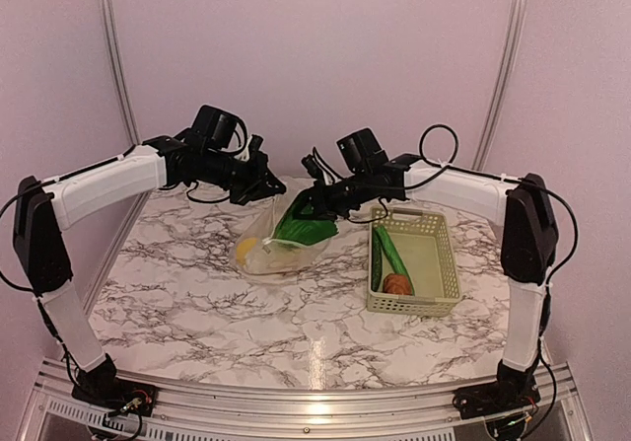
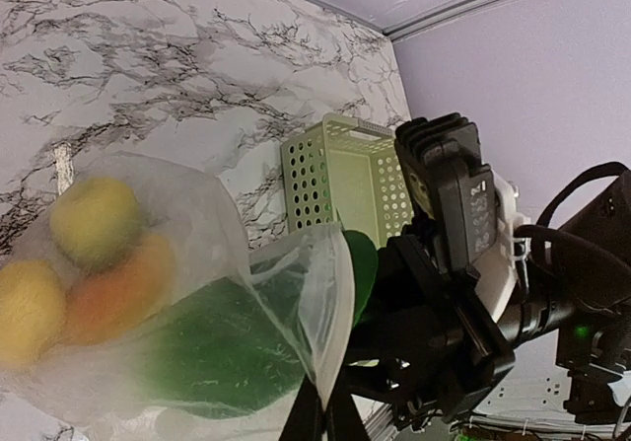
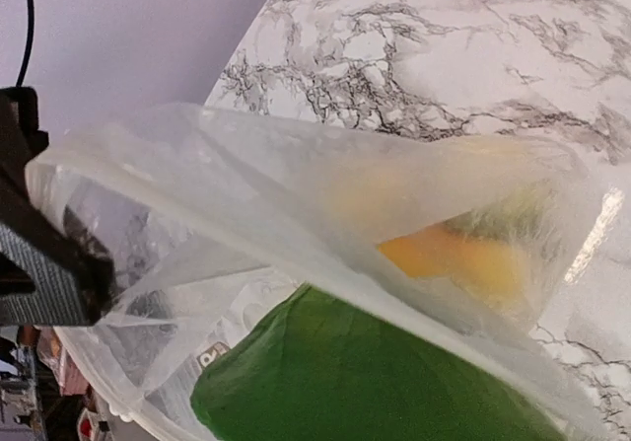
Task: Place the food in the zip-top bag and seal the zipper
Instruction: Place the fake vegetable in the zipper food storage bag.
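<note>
Currently the zip-top bag lies at frame centre on the table, with its mouth raised toward the upper edge. The left claw is closed narrow on the mouth edge. The right claw is at the opening with the bok choy; its jaw state cannot be determined. The lemon and orange piece are inside. The cucumber and brown round item lie in the basket at right. Hold the mouth edge high and taut. Push the bok choy fully past the seal strip before release, then withdraw straight back.
</note>
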Robot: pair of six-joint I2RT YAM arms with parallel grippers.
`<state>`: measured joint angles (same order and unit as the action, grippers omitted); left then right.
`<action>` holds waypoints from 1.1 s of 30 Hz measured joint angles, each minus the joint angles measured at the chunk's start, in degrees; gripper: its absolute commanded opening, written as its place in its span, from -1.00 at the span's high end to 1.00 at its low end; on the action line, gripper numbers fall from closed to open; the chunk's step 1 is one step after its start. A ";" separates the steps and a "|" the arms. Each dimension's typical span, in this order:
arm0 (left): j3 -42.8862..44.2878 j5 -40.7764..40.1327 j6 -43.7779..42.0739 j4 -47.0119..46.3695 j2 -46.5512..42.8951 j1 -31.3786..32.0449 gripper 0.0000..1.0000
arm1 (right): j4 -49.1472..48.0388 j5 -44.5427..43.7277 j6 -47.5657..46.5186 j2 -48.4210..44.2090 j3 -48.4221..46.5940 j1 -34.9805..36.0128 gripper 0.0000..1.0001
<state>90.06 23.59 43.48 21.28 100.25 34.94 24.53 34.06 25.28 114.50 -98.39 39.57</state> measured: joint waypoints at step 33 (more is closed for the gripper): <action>1.09 2.51 -5.40 1.51 -0.85 -0.39 1.00 | 19.17 -22.69 -6.84 -15.23 10.62 -0.52 0.05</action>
<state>91.15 26.11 38.09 22.79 99.39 34.54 43.70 11.38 18.44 99.26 -87.77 39.05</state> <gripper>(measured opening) 0.016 0.467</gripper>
